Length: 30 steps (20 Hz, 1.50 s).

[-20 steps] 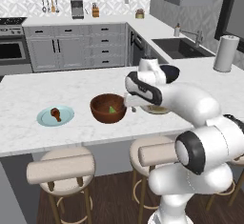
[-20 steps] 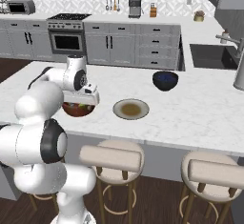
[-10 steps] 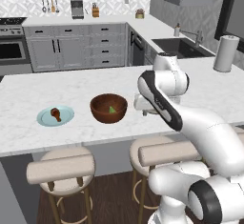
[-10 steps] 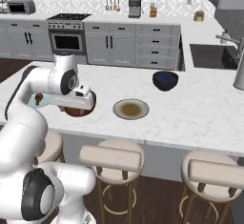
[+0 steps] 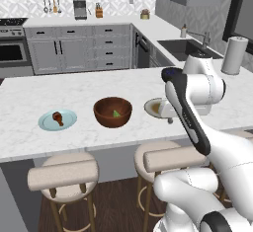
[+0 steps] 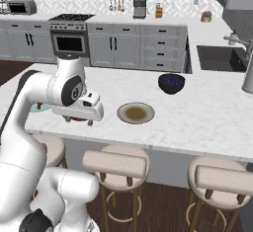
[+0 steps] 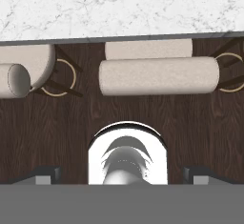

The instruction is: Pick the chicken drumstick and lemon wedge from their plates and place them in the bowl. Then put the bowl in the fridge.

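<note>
Lemon wedge (image 5: 116,113) lies in the bowl (image 5: 112,111), apart from the spread fingers (image 7: 45,174).

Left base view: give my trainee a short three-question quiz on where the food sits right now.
1. True or false: the lemon wedge lies inside the bowl.
2. The chicken drumstick rests on: A) the blue-green plate, B) the beige plate, C) the bowl.
3. Fill in: the beige plate holds ____ food.

Key: 1 true; 2 A; 3 no.
</note>
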{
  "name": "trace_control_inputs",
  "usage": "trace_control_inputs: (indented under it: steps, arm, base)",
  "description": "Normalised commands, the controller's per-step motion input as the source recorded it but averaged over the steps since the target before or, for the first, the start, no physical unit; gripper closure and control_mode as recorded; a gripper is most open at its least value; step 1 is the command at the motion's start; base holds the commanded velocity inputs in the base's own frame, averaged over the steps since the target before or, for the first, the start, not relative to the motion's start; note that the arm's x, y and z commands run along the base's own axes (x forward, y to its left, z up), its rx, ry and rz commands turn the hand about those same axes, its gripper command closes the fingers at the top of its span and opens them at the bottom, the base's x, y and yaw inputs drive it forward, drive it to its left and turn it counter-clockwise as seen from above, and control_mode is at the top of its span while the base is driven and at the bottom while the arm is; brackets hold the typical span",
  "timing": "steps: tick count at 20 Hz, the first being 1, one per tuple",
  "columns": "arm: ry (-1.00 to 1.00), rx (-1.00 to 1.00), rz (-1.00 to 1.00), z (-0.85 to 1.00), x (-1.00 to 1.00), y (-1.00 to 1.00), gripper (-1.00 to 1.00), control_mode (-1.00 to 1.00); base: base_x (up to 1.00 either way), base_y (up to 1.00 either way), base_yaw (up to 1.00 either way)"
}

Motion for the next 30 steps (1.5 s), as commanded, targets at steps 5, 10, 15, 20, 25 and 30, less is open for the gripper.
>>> trace_control_inputs:
  steps: [5, 10, 15, 20, 25, 30]
  arm:
    - [0.00, 0.00, 0.00, 0.04, -0.28, -0.16, -1.00, -1.00]
    - [0.00, -0.05, 0.00, 0.00, -0.03, 0.06, -1.00, -1.00]
    - [0.00, -0.04, 0.00, 0.00, 0.00, 0.12, -1.00, -1.00]
    - [0.00, 0.00, 0.00, 0.00, 0.00, 0.00, -1.00, 1.00]
    - [0.00, 0.00, 0.00, 0.00, 0.00, 0.00, -1.00, 1.00]
    - [0.00, 0.00, 0.00, 0.00, 0.00, 0.00, -1.00, 1.00]
  base:
    - [0.00, 0.00, 0.00]
    - [0.00, 0.00, 0.00]
    - [0.00, 0.00, 0.00]
    - [0.00, 0.00, 0.00]
    - [-0.13, 0.32, 0.00]
    - [-0.05, 1.00, 0.00]
